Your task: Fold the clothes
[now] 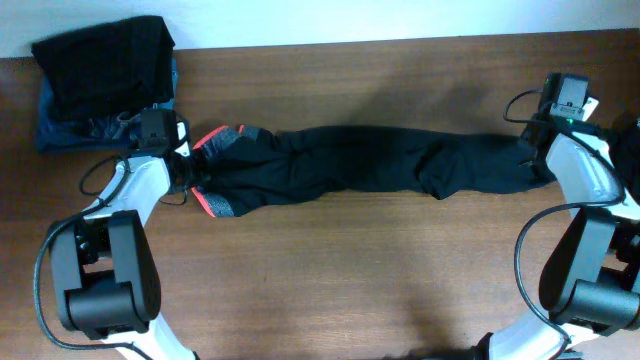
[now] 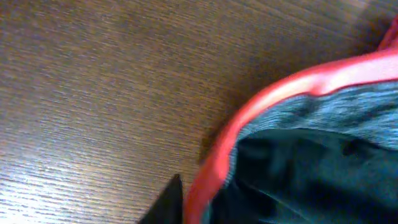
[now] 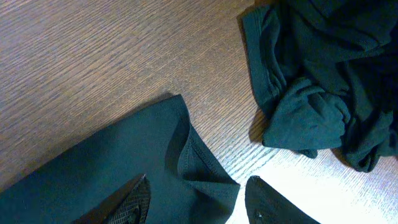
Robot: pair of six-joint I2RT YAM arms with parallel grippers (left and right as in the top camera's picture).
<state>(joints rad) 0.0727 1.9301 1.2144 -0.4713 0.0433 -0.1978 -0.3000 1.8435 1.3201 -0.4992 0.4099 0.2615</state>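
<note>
A long black piece lies stretched left to right across the wooden table. Its grey waistband edged red-orange is at the left end. My left gripper is at that waistband. The left wrist view shows one fingertip against the red edge, with the cloth covering the other finger. My right gripper is open at the far right leg end, one finger on each side of the leg's hem corner.
A folded black garment lies on a blue one at the back left corner. A crumpled dark garment lies just beyond the leg end, by the table's right edge. Bare wood fills the front.
</note>
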